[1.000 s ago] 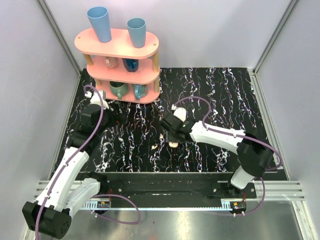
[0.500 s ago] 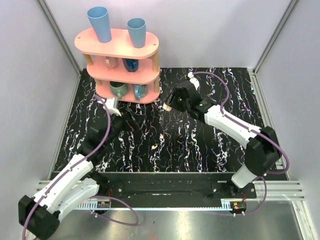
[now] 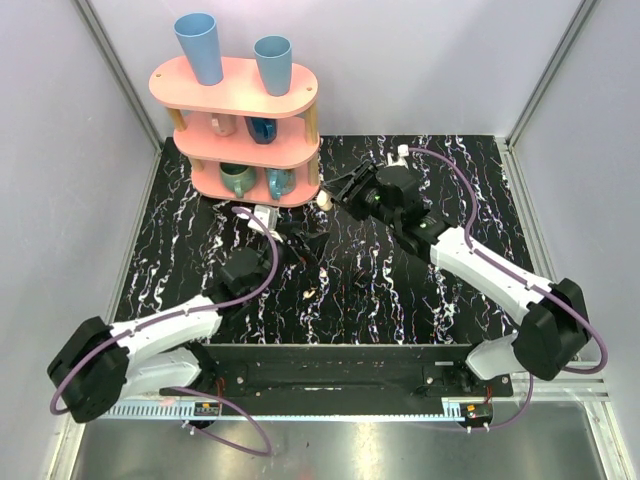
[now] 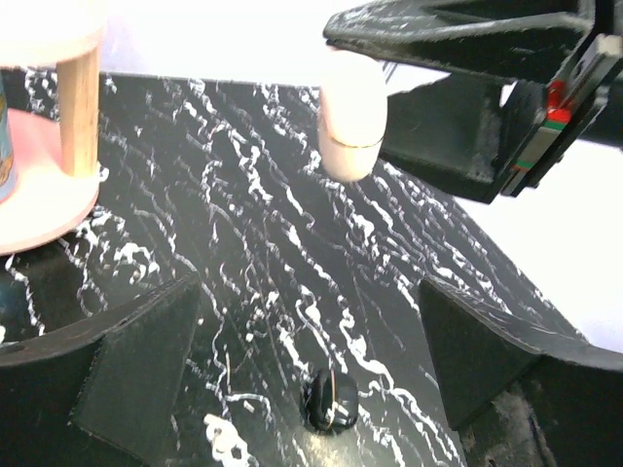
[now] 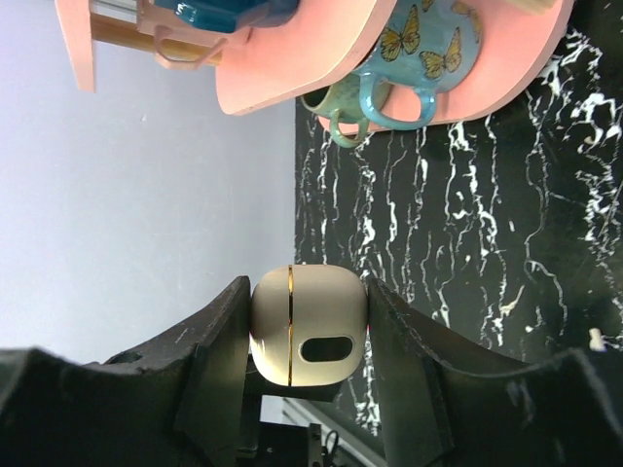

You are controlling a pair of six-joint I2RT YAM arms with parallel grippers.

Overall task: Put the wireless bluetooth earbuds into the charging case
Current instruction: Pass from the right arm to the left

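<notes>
Your right gripper (image 5: 310, 292) had its jaws about half spread and clamped on the charging case (image 5: 309, 339), one finger pressed against each side of it. That case was closed, a thin gold seam running across its cream shell, with a small oval recess beside the seam. You held it in the air just off the right-hand end of the pink shelf (image 3: 235, 85), level with its bottom tier, clear of the black marbled table (image 3: 450, 170). One of the wireless bluetooth earbuds (image 3: 310, 294) lay as a pale nub on the table well in front of the shelf, toward the arm bases; I could not make out the second earbud with any certainty. A small black object (image 4: 331, 401) sat on the table in the same stretch in front of the shelf, seen in the left wrist view just ahead of the fingers. Your left gripper (image 3: 305, 245) hovered in front of the shelf's right end, between the case and the earbud, with its jaws spread fully wide and nothing in them. Two blue cups (image 3: 200, 47) stood on the shelf's top tier, and mugs (image 3: 238, 178) sat on the lower ones.
</notes>
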